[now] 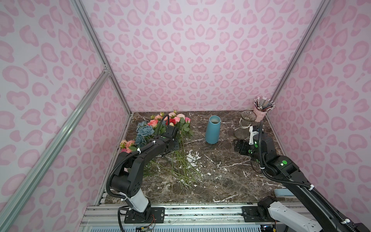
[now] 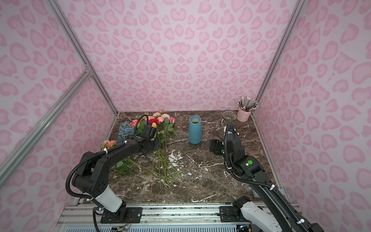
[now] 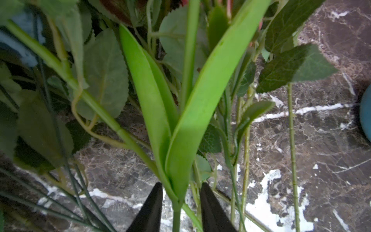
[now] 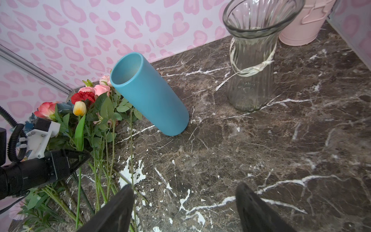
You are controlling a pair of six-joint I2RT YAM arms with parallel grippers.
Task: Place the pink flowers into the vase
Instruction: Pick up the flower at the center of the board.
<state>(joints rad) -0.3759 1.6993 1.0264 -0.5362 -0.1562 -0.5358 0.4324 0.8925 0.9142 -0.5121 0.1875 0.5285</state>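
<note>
Bare tabletop [image 1: 197,144] between flower stems [image 1: 180,160] and blue vase [image 1: 212,129] (upright)

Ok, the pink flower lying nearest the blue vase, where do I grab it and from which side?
I'd grip the pink flower by its bare lower stem, left pincer coming down from above, jaws across it. It lies flat, head toward the back wall; leaves crowd the upper stem.
</note>
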